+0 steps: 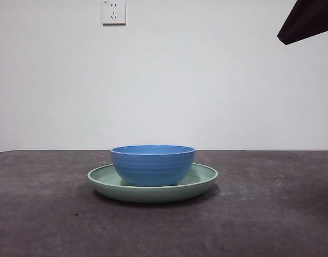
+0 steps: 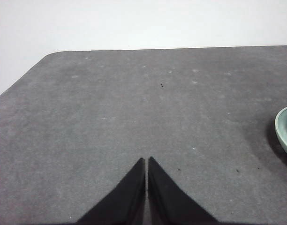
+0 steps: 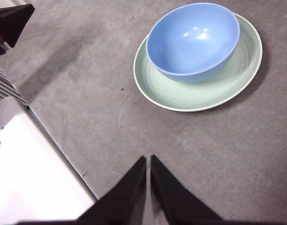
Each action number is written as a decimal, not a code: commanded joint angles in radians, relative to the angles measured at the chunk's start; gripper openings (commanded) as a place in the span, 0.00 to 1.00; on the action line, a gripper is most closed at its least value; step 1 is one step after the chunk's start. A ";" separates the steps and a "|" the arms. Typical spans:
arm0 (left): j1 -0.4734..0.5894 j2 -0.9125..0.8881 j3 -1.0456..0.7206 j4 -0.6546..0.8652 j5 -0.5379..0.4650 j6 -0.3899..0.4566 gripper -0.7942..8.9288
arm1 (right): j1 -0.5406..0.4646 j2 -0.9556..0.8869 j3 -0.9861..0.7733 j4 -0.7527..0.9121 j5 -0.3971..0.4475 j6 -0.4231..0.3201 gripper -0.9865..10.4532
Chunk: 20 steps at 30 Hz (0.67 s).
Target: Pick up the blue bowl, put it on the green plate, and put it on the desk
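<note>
Counts: one blue bowl [image 1: 153, 165], one green plate [image 1: 201, 179], two grippers, one wall socket [image 1: 113, 12].
Left gripper [image 2: 147, 161]: fingers together, tips nearly touching, holding nothing, above bare bench [image 2: 134, 108]; only the plate's rim shows at that view's edge.
Blue bowl: upright and empty, sitting inside the green plate, slightly off the plate's centre in the right wrist view; round, deep, medium blue, faint horizontal ridges on its outer wall, glossy inside.
Green plate: flat on the bench near the middle of the front view; pale mint, shallow, raised rim, wider than the bowl.
Right gripper [image 3: 148, 160]: fingers together, holding nothing, above the bench, apart from plate and bowl.
Bench: dark grey-brown, matte, mottled.
Room: plain white wall behind, socket high up, left of centre; a dark arm tip [image 1: 308, 20] at the top right corner of the front view.
</note>
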 commanded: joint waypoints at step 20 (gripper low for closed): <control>0.002 -0.002 -0.021 -0.007 -0.002 -0.003 0.09 | -0.085 -0.086 -0.003 0.048 0.059 -0.142 0.09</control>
